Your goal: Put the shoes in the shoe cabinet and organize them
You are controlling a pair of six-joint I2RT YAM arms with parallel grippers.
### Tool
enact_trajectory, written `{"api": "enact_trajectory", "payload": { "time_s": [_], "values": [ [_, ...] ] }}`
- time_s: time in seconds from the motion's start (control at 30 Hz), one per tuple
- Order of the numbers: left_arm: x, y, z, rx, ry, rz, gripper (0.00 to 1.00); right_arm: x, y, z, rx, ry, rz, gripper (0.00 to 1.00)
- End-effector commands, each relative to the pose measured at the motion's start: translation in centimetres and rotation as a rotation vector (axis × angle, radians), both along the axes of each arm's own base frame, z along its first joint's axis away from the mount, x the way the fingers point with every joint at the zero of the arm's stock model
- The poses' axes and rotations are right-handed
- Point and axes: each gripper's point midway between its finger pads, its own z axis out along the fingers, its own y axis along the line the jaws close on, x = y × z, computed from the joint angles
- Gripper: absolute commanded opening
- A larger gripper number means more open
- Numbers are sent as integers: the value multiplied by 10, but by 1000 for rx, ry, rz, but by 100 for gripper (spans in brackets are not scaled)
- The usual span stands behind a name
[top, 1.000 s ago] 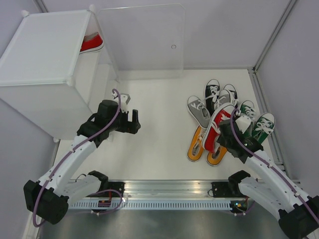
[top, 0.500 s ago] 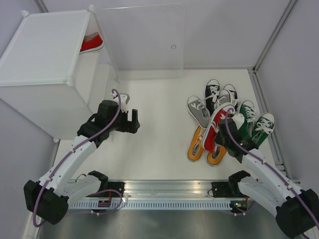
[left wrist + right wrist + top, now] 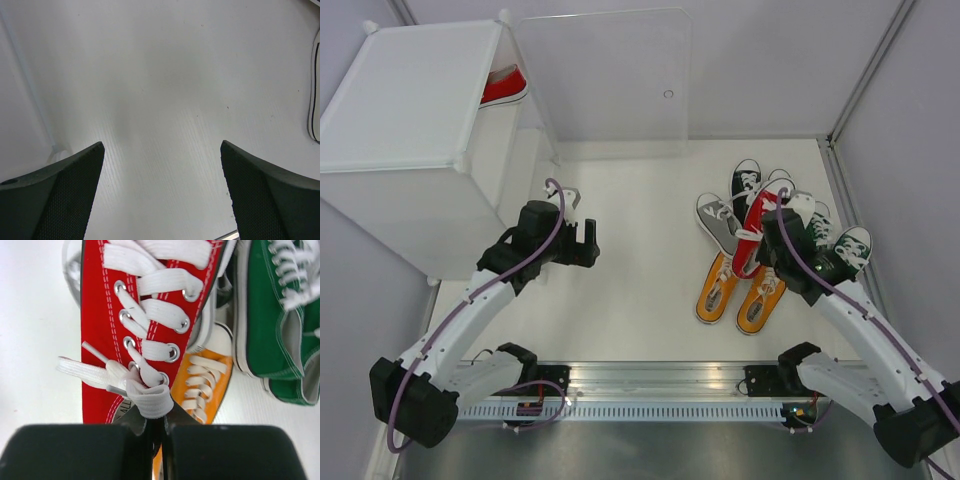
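Your right gripper [image 3: 156, 422] is pinched tight on the red canvas lace-up sneaker [image 3: 115, 320], by its tongue and white lace knot only (a thin, soft hold); the shoe extends straight ahead of the fingers, above the orange canvas sneaker [image 3: 202, 385]; the lace could slip or the shoe swing and snag the green canvas sneaker [image 3: 270, 315] just right. The translucent white plastic shoe cabinet [image 3: 410, 110] stands far to that gripper's left; a long carry. Your left gripper [image 3: 161, 150] gapes wide, holding nothing.
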Motion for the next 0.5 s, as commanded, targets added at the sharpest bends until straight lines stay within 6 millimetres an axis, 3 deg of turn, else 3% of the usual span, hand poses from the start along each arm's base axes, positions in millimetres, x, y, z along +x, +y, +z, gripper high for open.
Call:
{"api": "enact_trajectory", "payload": {
  "time_s": [0.0,0.03,0.1,0.13,0.2,0.23,0.37,0.4,0.43,0.47],
  "values": [
    [8,6,0,37,-36,18,100,28,30,55,-20,-123,126,1],
    [8,7,0,37,-37,21,100,31,50,70,5,-149,192,1],
    [9,10,0,48,-38,36,100,39,78,78,24,-160,280,1],
    [9,11,-2,53,-35,39,100,39,101,91,45,-177,381,1],
    [9,11,-2,55,-34,44,100,49,129,89,54,-161,474,1],
    [9,11,-2,56,-36,43,100,54,144,100,51,-183,533,1],
    [10,14,-1,64,-41,59,100,78,203,85,84,-155,729,1],
    [10,15,-2,67,-39,64,100,85,213,91,90,-169,754,1],
    [11,15,-2,68,-41,66,100,96,225,71,74,-127,783,1],
    [11,16,-2,71,-41,69,100,102,232,66,58,-124,818,1]
  ]
}}
